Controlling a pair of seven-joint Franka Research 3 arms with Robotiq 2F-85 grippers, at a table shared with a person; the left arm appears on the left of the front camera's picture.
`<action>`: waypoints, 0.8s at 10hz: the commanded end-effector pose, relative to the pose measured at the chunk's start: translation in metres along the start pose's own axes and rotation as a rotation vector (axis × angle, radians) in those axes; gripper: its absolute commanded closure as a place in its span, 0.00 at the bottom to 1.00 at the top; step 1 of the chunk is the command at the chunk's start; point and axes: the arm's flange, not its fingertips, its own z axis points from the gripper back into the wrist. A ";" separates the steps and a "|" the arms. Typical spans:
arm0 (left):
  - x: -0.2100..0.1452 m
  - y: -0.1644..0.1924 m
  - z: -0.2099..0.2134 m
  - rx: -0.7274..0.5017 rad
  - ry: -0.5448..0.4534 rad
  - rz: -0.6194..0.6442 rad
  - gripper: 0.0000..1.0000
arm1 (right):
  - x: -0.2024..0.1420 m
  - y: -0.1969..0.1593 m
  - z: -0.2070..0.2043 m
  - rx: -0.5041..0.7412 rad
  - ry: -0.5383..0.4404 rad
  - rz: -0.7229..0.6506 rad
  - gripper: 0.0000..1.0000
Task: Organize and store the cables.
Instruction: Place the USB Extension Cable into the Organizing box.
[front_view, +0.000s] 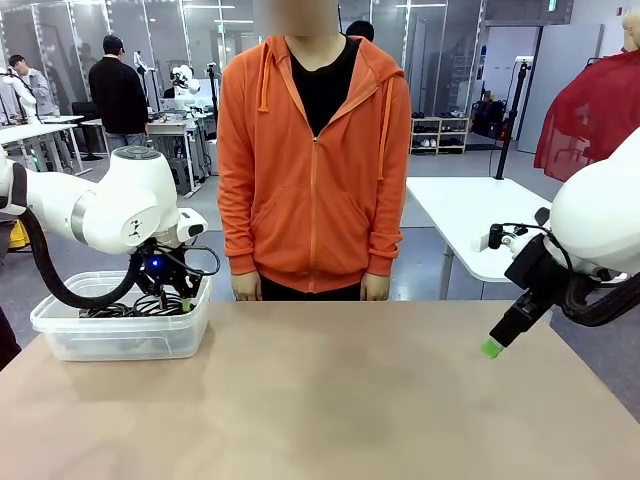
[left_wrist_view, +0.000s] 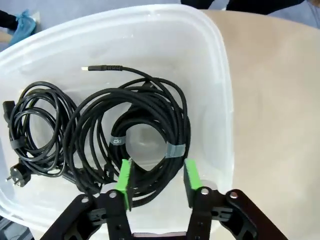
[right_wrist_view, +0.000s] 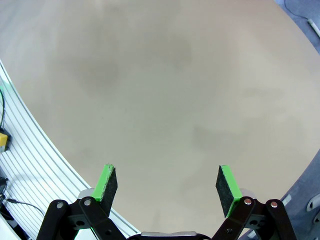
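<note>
A clear plastic bin (front_view: 120, 338) stands at the table's left side. In it lie two coiled black cables: a large bundle (left_wrist_view: 150, 107) bound with grey tape, one plug end pointing out, and beside it a smaller bundle (left_wrist_view: 35, 130) with a mains plug. My left gripper (front_view: 165, 290) hangs down into the bin. In the left wrist view that gripper (left_wrist_view: 157, 182) is open, its green pads either side of the near edge of the large bundle without pinching it. My right gripper (front_view: 491, 348) hovers open and empty above the table's right side, over bare tabletop (right_wrist_view: 167, 182).
A person in an orange hoodie (front_view: 315, 170) stands at the far edge, hands hanging at the table's rim. The bin's white rim (left_wrist_view: 220, 75) borders the tan tabletop (front_view: 340, 400). A white table (front_view: 470, 215) stands behind at right.
</note>
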 end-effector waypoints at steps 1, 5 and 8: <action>0.001 0.008 0.026 -0.020 -0.042 0.037 0.12 | 0.000 -0.001 0.002 -0.013 0.007 -0.009 0.00; -0.005 0.013 0.059 -0.100 -0.052 0.081 0.00 | 0.000 -0.001 0.002 -0.013 0.007 -0.009 0.00; 0.006 0.009 0.053 -0.040 -0.073 0.051 0.00 | 0.000 -0.001 0.002 -0.013 0.007 -0.009 0.00</action>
